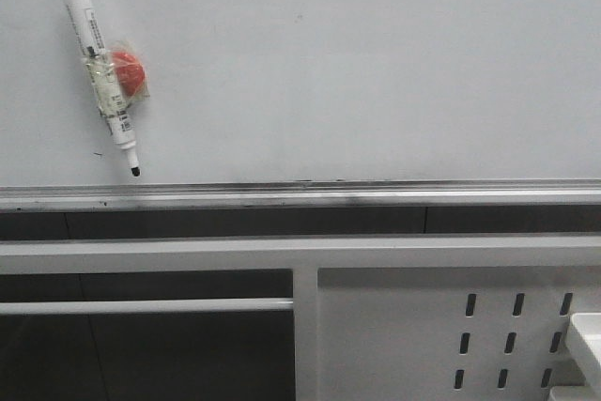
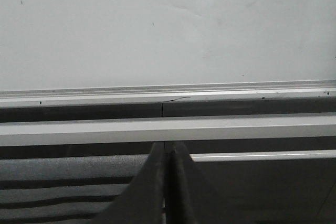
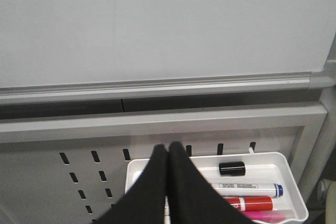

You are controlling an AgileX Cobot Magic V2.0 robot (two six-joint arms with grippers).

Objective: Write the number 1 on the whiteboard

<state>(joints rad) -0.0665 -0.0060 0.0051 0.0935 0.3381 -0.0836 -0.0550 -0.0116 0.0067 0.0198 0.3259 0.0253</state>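
The whiteboard (image 1: pixel 357 53) fills the upper part of the front view, with its smudged silver tray edge (image 1: pixel 300 194) below. No number 1 stroke shows on it. A white marker with a black end (image 1: pixel 99 63) hangs tilted at the board's upper left, tip down, taped to a red round magnet (image 1: pixel 130 72). Neither gripper shows in the front view. My left gripper (image 2: pixel 166 148) is shut and empty, below the board's tray (image 2: pixel 168 95). My right gripper (image 3: pixel 168 149) is shut and empty, over a white bin (image 3: pixel 278 161). The board also shows in the right wrist view (image 3: pixel 157 24).
A white perforated metal panel (image 1: pixel 413 326) stands below the board at the right. The white bin on it holds a black cap (image 3: pixel 232 168), a blue-capped marker (image 3: pixel 252 188), a red marker (image 3: pixel 252 203) and a pink one (image 3: pixel 262 216). A grey frame bar (image 1: pixel 300 253) runs below the tray.
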